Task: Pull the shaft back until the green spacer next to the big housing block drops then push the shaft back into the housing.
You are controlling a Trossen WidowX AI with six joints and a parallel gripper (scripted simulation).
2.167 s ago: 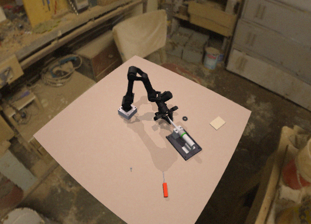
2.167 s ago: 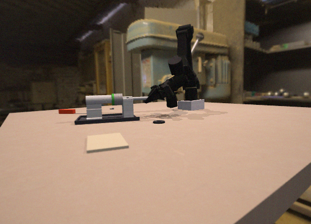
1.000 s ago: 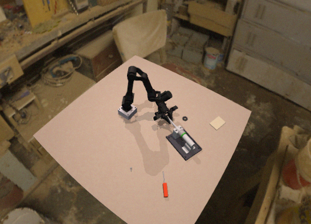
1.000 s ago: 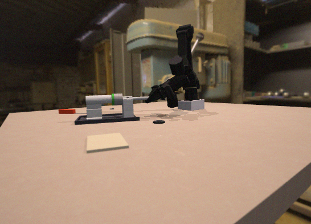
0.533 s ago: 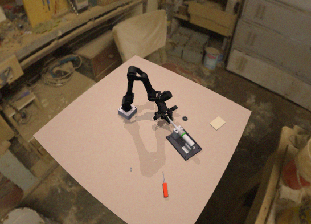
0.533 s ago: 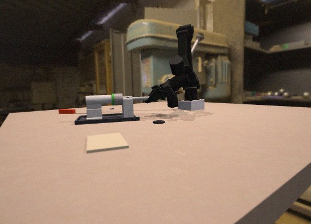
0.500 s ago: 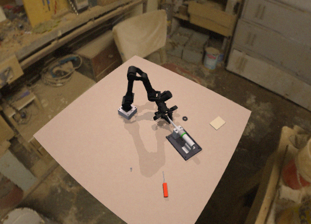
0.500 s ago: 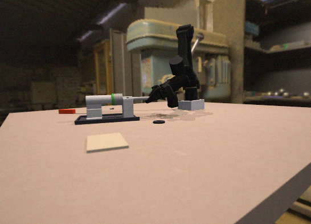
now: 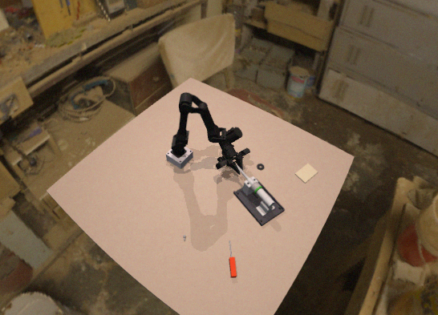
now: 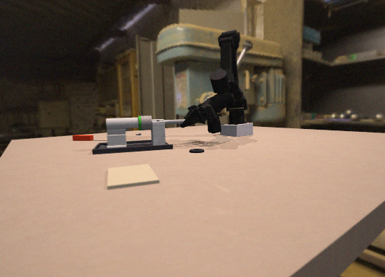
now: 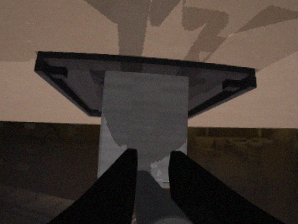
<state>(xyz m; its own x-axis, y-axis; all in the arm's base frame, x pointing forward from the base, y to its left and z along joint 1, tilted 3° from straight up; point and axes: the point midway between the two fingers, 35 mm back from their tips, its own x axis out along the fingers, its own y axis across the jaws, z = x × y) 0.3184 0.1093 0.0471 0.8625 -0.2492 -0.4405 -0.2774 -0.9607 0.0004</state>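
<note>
My gripper (image 9: 240, 171) (image 10: 182, 125) (image 11: 152, 159) is shut on the grey shaft (image 9: 244, 174) (image 10: 172, 122) (image 11: 148, 187), close to its outer end. The shaft runs level into the upright grey block (image 10: 158, 133) (image 11: 145, 107). The green spacer (image 9: 257, 189) (image 10: 139, 122) is up in line with the shaft, against the end of the white housing cylinder (image 9: 265, 199) (image 10: 121, 123). Grey spacers (image 10: 145, 122) fill the space between it and the upright block. The wrist view does not show the spacers. The dark base plate (image 9: 249, 208) (image 10: 132, 149) (image 11: 75, 56) carries the assembly.
A black ring (image 9: 257, 167) (image 10: 197, 152) lies on the table beside the plate. A cream square (image 9: 306, 173) (image 10: 132, 175) lies farther out. A red-handled tool (image 9: 233, 267) (image 10: 82, 137) and a small metal piece (image 9: 184, 237) (image 10: 138, 134) lie on the other side.
</note>
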